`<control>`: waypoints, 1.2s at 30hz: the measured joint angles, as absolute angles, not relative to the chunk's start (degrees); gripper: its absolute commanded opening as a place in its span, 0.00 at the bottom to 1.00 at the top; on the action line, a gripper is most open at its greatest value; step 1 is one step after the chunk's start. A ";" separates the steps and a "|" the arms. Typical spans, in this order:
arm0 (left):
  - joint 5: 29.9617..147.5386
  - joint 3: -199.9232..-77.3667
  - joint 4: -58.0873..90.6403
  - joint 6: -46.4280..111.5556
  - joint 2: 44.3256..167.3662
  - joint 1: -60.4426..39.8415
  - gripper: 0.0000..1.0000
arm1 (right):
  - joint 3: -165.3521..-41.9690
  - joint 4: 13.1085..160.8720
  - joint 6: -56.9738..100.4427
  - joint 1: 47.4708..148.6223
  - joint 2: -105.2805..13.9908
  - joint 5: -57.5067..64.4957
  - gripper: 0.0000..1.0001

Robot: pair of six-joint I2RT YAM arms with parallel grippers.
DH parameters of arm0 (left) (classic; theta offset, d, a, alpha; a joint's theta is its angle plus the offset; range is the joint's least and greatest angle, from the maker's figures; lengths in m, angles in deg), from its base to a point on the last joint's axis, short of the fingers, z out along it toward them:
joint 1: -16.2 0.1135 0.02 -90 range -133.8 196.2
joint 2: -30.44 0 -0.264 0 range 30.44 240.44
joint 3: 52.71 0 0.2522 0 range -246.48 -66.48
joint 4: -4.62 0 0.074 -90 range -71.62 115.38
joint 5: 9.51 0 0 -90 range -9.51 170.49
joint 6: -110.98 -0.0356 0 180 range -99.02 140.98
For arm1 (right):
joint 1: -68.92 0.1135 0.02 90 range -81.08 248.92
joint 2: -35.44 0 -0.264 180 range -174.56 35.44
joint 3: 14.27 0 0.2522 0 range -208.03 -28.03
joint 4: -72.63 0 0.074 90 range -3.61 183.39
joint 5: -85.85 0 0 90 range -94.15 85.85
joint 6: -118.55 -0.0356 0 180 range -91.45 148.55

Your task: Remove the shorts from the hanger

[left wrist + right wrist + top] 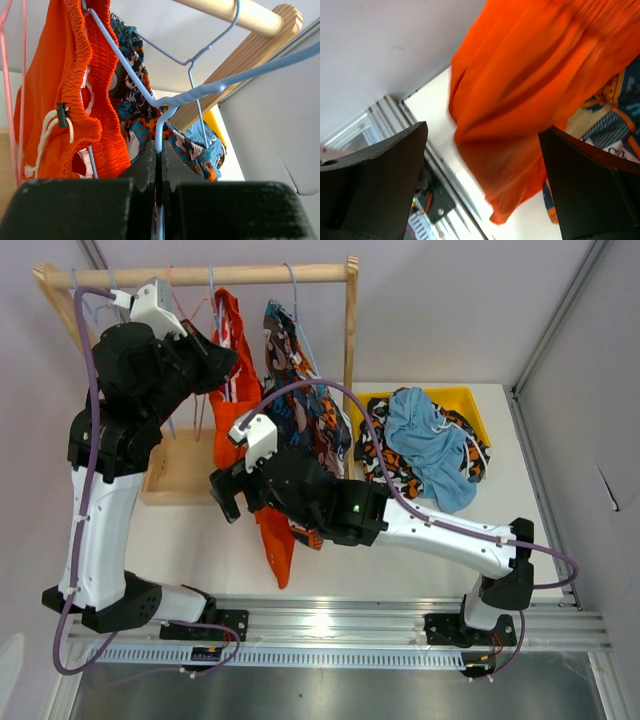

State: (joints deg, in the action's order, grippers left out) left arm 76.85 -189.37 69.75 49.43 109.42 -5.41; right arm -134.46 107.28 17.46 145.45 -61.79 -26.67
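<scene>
The plain red-orange shorts (pixel 238 405) with a white drawstring hang on a light blue wire hanger (pixel 125 75) from the wooden rod (pixel 200 276). My left gripper (pixel 214 364) is shut on that hanger's wire, seen in the left wrist view (pixel 159 156). The blue-orange-white patterned shorts (pixel 300 390) hang just to the right on another blue hanger. My right gripper (pixel 226 498) is open. The lower leg of the red-orange shorts (pixel 520 100) hangs between its fingers (pixel 380 175) untouched. Camouflage shorts (pixel 385 465) and light blue shorts (pixel 430 440) lie in the yellow bin (pixel 462 398). The dark shorts are out of view.
The wooden rack has an upright post (pixel 351 320) on the right and a flat base (pixel 175 470) on the left. An empty pink hanger (pixel 6 100) hangs left of the red-orange shorts. The metal rail (pixel 330 625) runs along the near table edge.
</scene>
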 measured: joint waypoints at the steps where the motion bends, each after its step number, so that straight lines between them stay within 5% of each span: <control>1: 76.85 -188.60 69.67 49.43 108.72 -5.41 0.00 | -134.66 106.56 17.76 145.25 -62.10 -26.91 0.82; 2: 76.85 -187.92 69.54 49.43 108.04 -5.41 0.00 | -134.81 105.44 18.07 144.84 -62.52 -27.06 0.52; 4: 76.78 -187.38 69.51 49.43 107.12 -5.41 0.00 | -134.74 104.37 18.09 144.05 -62.95 -27.17 0.23; 5: 76.57 -187.38 69.41 49.47 106.91 -5.38 0.00 | -134.48 103.80 18.09 143.75 -63.11 -26.82 0.00; 16: 79.54 -187.71 83.94 49.72 107.37 -6.59 0.00 | -104.41 81.64 7.14 151.44 -50.04 -35.61 0.00; 25: 82.95 -188.93 89.36 51.73 108.15 -6.17 0.00 | -101.50 80.33 1.48 156.31 -48.55 -42.87 0.00; 27: 82.93 -188.93 89.36 52.14 108.15 -6.11 0.00 | -101.50 80.35 1.09 156.38 -48.55 -43.19 0.08; 29: 81.66 -188.93 88.55 52.18 108.15 -5.87 0.00 | -101.50 80.99 0.23 156.62 -48.55 -42.71 0.48; 33: 74.16 -190.35 76.64 50.17 109.18 -1.25 0.00 | -100.34 87.00 -0.18 162.19 -49.45 -39.52 0.80; 34: 72.87 -190.66 74.56 49.87 109.20 -0.86 0.00 | -100.06 88.02 -0.25 163.35 -49.99 -38.74 0.97; 36: 71.65 -190.98 71.83 49.45 108.87 -0.82 0.00 | -99.68 89.49 -0.07 164.20 -50.95 -37.71 0.99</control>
State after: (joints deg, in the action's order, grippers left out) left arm 71.65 -190.98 71.83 49.45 108.87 -0.82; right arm -99.68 89.49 -0.07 164.20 -50.95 -37.71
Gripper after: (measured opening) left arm 0.042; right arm 0.949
